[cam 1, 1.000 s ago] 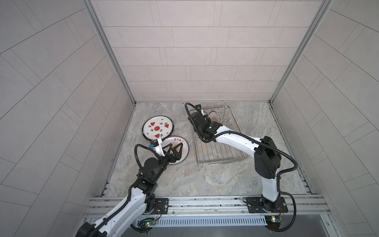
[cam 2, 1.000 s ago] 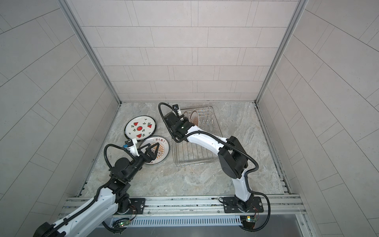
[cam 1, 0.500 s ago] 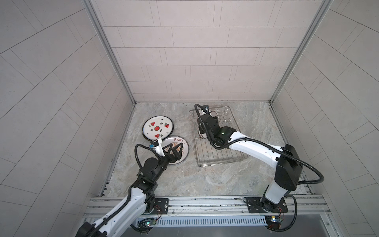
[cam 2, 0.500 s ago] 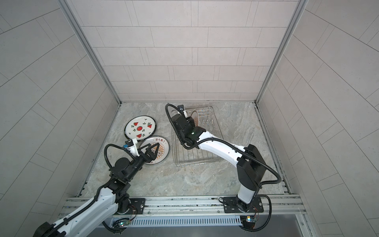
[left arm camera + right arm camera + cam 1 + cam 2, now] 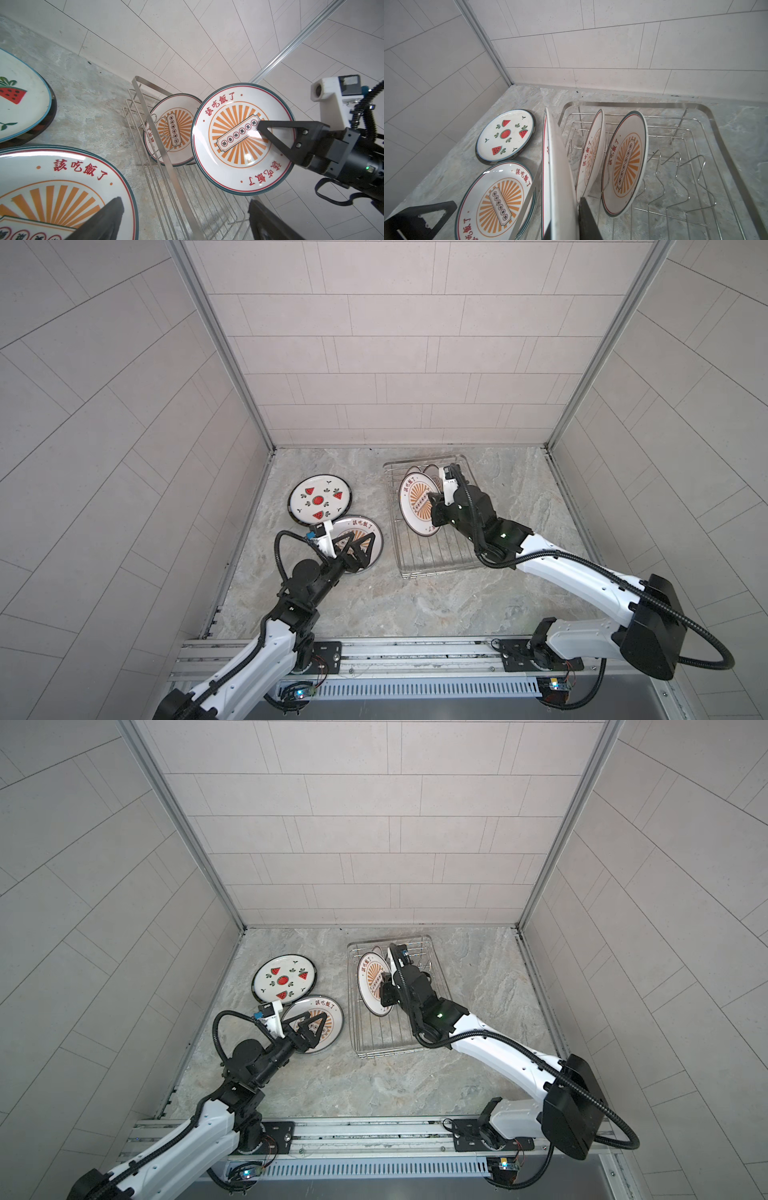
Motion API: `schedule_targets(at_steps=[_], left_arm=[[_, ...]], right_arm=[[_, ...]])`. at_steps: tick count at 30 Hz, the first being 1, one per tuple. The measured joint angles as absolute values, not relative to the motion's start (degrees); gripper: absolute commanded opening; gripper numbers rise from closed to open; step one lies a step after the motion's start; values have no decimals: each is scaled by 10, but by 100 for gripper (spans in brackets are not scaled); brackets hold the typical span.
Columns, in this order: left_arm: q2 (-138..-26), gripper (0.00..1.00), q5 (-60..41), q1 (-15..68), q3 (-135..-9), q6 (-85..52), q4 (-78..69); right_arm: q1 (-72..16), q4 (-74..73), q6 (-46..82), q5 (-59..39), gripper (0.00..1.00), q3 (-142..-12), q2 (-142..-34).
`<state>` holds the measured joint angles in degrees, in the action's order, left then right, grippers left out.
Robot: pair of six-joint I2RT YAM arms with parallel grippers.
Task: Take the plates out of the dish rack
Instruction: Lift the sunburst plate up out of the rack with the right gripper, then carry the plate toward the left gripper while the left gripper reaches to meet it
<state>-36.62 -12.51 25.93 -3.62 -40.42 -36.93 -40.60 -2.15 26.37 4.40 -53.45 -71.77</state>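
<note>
Glossy round plate (image 5: 234, 172), seemingly ceramic, over wire rack (image 5: 166, 158).

The black left gripper (image 5: 360, 539) hangs low, jaws spread wide. The black right gripper (image 5: 433, 506), arm outstretched, clamps a round white orange-sunburst plate (image 5: 415, 499) between its fingers.

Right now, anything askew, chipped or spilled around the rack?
Nothing broken or spilled. The silver wire dish rack sits slightly skewed to the back wall. Two round white sunburst plates lean in its prongs; the right end effector grips a third sunburst plate on edge over it.
</note>
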Motion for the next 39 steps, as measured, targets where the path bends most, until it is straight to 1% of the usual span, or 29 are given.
schedule_targets(at_steps=[5, 10, 18, 26, 27, 28, 30, 32, 34, 35, 36, 39], left_arm=[[-355, 100, -161, 260, -36, -399, -371], [-362, 100, -191, 276, -36, -399, -392], [-434, 100, -241, 325, -87, -382, -416], [-551, 100, -286, 336, -104, -403, -527], [-565, 98, -289, 336, -106, -409, -542], [-577, 93, -291, 337, -109, -416, -553], [-604, 80, -297, 339, -119, -431, -578], [-629, 53, -303, 341, -128, -446, -603], [-651, 37, -307, 342, -133, -459, -628], [-664, 25, -309, 342, -133, -472, -643], [-678, 20, -310, 342, -135, -482, -653], [-715, 17, -315, 343, -143, -507, -677]], right_arm=[[-346, -81, 303, -78, 16, -442, -657], [-280, -137, 344, -197, 17, -402, -642], [-272, -212, 383, -345, 18, -389, -633], [-266, -282, 418, -436, 18, -389, -660], [-266, -286, 420, -441, 18, -389, -663], [-266, -289, 422, -444, 18, -389, -664], [-266, -297, 424, -449, 18, -389, -667], [-266, -300, 425, -452, 18, -389, -673], [-266, -302, 426, -453, 18, -389, -680], [-266, -302, 427, -453, 18, -389, -684], [-266, -302, 427, -452, 18, -389, -687], [-266, -297, 424, -446, 18, -389, -693]])
